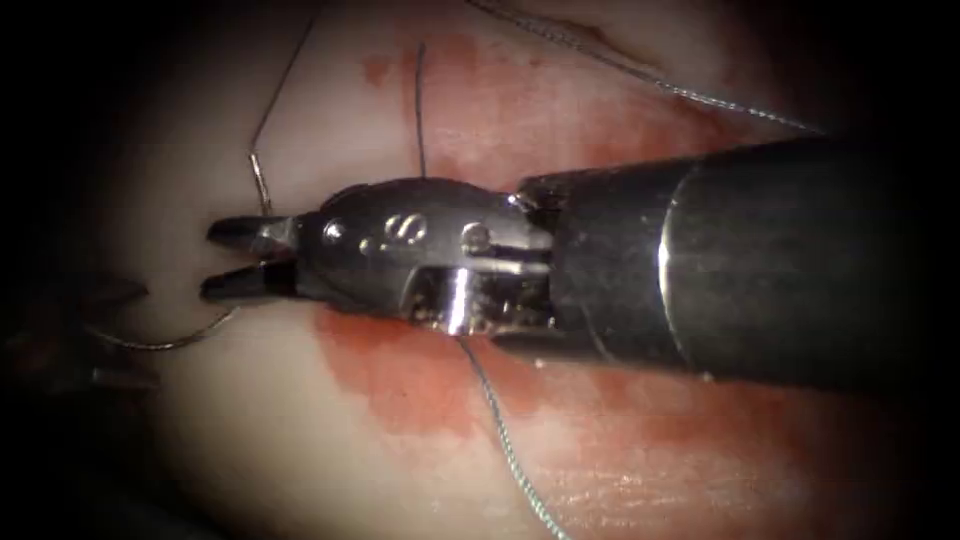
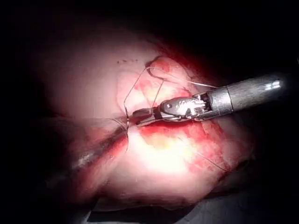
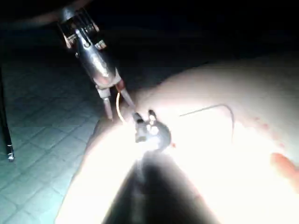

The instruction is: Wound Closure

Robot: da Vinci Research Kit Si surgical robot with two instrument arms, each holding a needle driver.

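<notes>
While the right gripper [image 1: 215,262] hangs spread and empty over the tissue [image 1: 330,440], the needle [image 1: 165,342] curves just below it toward the left gripper [image 1: 115,335], whose state I cannot tell.

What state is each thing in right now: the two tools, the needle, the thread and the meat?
Right tool: jaws open, holding nothing.
Left tool: jaws open beside the needle, grip unclear.
Needle: curved, left of the right tool's jaws; whether it sits in the tissue is unclear.
Thread: slack, lying across the tissue.
Tissue: stained with red fluid.
</notes>
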